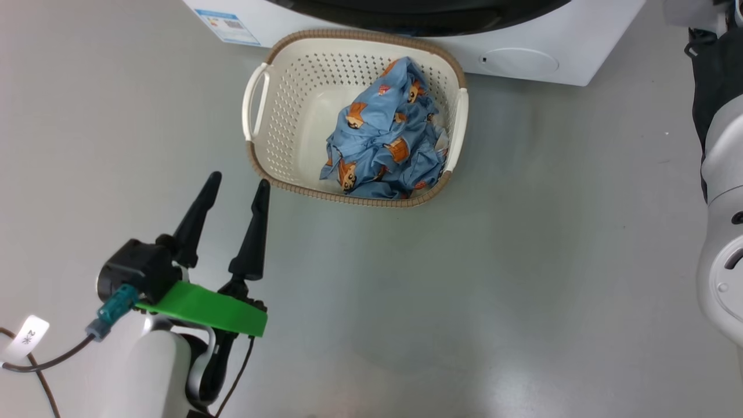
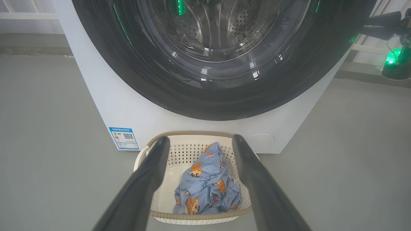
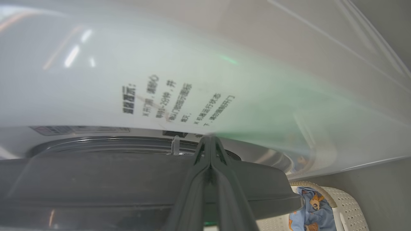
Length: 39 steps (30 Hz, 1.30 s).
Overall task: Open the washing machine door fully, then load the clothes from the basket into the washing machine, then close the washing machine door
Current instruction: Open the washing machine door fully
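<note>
Step in hand: opening of the washing machine door (image 2: pixel 205 106); judged barely begun, black ring already ajar from the white front.
Right end effector (image 3: pixel 210 141): fingers pressed together, nothing between them; tip at the gap between the dark door rim and the front of the washing machine (image 1: pixel 580 46), just under the printed text.
Left end effector (image 1: pixel 239 180): fingers spread, empty, above the floor (image 1: pixel 464 290), just beside the near left corner of the basket (image 1: pixel 284 87).
Basket: on the floor, close before the machine, below the lower part of the door.
Clothes (image 1: pixel 383 133): one crumpled bundle inside the basket, toward its right wall.
Risk, slip: closed fingers on a glossy curved ring, with little to hook; possible sliding off with no pull on the door.
Risk, latch: already released; no pull against a locked latch to strain the fingers or shift the machine.
Risk, door half open: later reach with the bundle blocked by the glass bowl.
Risk, loading: loose fabric, easy to grasp by one fold only; danger of a hanging part left in the opening and caught at closing.
</note>
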{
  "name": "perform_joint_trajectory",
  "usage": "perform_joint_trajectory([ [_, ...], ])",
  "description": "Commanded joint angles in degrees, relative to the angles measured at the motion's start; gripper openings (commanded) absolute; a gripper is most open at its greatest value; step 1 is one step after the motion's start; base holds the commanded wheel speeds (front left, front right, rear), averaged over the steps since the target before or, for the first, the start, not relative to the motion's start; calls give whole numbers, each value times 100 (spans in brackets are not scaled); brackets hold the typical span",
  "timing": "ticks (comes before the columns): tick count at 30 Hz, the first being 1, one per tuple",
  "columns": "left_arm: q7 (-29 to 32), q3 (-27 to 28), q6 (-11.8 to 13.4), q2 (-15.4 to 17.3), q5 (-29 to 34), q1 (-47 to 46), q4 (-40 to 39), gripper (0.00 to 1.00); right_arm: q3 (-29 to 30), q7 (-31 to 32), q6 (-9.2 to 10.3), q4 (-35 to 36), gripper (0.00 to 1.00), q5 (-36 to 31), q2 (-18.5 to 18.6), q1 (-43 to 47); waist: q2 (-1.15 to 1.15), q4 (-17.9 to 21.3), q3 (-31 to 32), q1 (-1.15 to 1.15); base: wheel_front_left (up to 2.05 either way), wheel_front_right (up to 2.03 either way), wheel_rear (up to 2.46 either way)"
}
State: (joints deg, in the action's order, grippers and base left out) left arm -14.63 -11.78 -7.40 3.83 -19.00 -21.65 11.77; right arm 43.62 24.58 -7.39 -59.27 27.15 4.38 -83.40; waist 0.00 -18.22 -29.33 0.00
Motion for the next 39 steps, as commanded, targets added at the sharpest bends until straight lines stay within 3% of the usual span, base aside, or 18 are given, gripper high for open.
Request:
perform_joint_trajectory([
  [1,-37,167,-9,126,-44,-97,-136,100,-22,-29,-10,90,0,-84,-149,-293,0,-42,-43,0,0,0,0],
  [13,-37,183,-9,74,-83,-181,-143,100,-78,100,-10,-238,0,-123,-149,-473,0,-116,-173,0,0,0,0],
  [22,-37,266,-9,113,-36,-184,-268,100,-508,1086,-10,-85,0,314,-150,-280,0,-19,-106,0,0,0,0],
  [28,-37,290,-9,150,13,-163,-364,100,-1019,2068,-10,556,0,856,-150,279,0,44,14,0,0,0,0],
  [39,-37,318,-9,195,61,-51,-452,100,-1562,3120,-10,1348,0,1742,-150,1276,0,101,280,0,0,0,0],
])
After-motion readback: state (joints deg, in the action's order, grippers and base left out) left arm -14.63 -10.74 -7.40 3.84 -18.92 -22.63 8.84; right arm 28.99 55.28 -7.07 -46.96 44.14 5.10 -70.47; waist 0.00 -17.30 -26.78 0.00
